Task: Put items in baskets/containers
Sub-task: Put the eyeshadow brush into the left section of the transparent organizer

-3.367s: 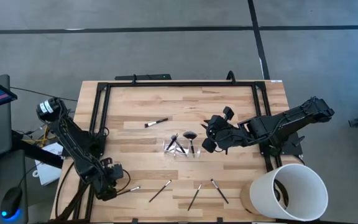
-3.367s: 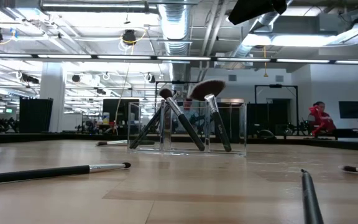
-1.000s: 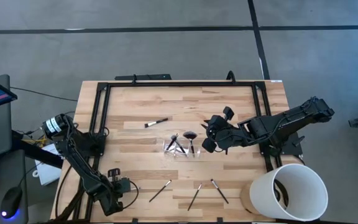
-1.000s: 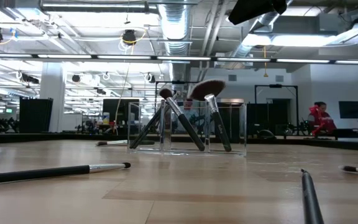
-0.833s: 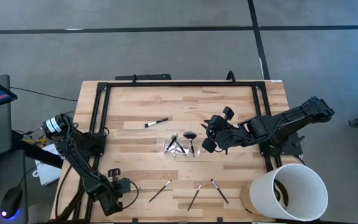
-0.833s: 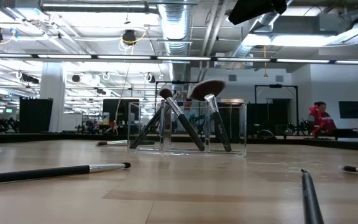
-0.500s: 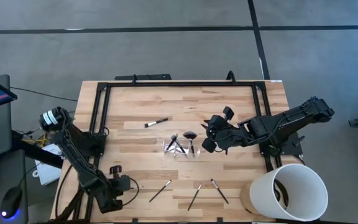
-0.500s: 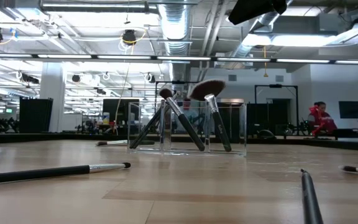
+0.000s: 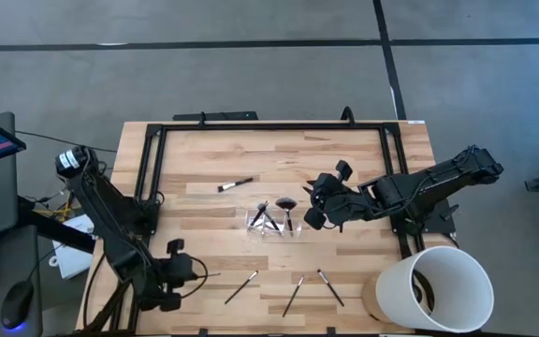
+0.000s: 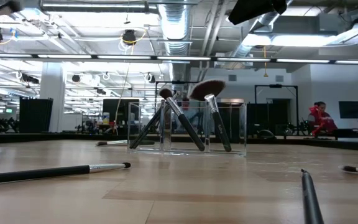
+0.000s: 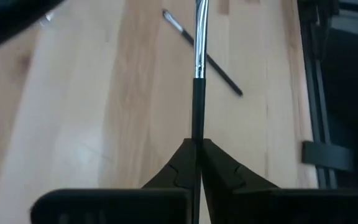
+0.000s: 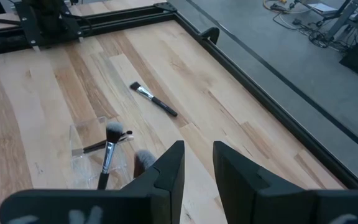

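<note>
Since a second ago our left pincer point(image 11: 197, 163) has lifted off the tabletop's point(image 9: 204, 159) near-left edge clamped on a brush point(image 11: 198, 74), next stop the clear tray point(image 9: 274, 223) mid-tabletop; right pincer point(image 12: 197, 163) waits beside it, half open, empty.

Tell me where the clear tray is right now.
In the high view the clear tray sits near the table's middle, brushes standing in it, just left of the right gripper and above the loose brushes along the front edge.

no readable text, labels, brands or numbers anywhere
</note>
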You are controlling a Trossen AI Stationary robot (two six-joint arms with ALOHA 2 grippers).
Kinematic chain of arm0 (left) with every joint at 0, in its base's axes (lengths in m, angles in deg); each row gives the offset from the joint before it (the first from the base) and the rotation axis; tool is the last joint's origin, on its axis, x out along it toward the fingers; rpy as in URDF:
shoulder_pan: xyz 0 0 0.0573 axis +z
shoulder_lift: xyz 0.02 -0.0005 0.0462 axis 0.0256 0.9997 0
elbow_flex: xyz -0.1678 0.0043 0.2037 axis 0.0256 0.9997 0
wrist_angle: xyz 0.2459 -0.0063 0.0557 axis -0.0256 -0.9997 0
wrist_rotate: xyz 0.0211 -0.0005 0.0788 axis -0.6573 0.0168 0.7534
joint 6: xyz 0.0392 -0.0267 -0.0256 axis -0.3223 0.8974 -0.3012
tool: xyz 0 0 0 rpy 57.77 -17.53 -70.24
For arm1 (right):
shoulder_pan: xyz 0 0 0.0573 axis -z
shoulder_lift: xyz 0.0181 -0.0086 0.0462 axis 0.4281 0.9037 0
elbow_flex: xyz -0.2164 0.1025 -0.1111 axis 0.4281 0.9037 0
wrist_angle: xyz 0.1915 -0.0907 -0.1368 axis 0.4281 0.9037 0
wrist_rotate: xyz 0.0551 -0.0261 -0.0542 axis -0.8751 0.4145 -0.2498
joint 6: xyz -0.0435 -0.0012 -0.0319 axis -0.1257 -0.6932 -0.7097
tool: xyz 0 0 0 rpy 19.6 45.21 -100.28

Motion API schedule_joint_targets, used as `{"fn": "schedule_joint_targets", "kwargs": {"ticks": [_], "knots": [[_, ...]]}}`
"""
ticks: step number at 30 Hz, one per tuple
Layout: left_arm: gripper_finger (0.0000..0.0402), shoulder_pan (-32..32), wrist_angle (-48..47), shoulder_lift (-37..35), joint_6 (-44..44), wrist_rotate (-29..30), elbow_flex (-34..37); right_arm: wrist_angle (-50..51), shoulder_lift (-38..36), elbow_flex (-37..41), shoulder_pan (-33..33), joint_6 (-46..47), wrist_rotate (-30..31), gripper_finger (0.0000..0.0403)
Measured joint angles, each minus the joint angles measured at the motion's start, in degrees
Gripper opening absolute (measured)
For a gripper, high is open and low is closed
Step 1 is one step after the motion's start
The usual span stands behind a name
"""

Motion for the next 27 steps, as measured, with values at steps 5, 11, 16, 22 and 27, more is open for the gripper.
{"fn": "schedule_joint_targets", "kwargs": {"ticks": [5, 11, 16, 22, 27], "knots": [[0.001, 0.5, 0.5, -0.1, -2.0, 6.4, 0.0, 0.0, 0.0, 0.0, 0.0, 0.0, 0.0, 0.0077], [0.001, 0.2, 4.2, -0.1, -5.4, 14.9, -0.1, 0.0, 0.0, 0.0, 0.0, 0.0, 0.0, 0.0077], [0.001, 2.1, 10.1, -0.1, -14.0, 23.3, -0.1, 0.0, 0.0, 0.0, 0.0, 0.0, 0.0, 0.0077], [0.001, 7.9, 17.8, -0.1, -23.2, 20.9, -0.1, 0.0, 0.0, 0.0, 0.0, 0.0, 0.0, 0.0077], [0.001, 11.8, 25.8, -0.1, -30.2, 14.6, -0.1, 0.0, 0.0, 0.0, 0.0, 0.0, 0.0, 0.0077]]}}
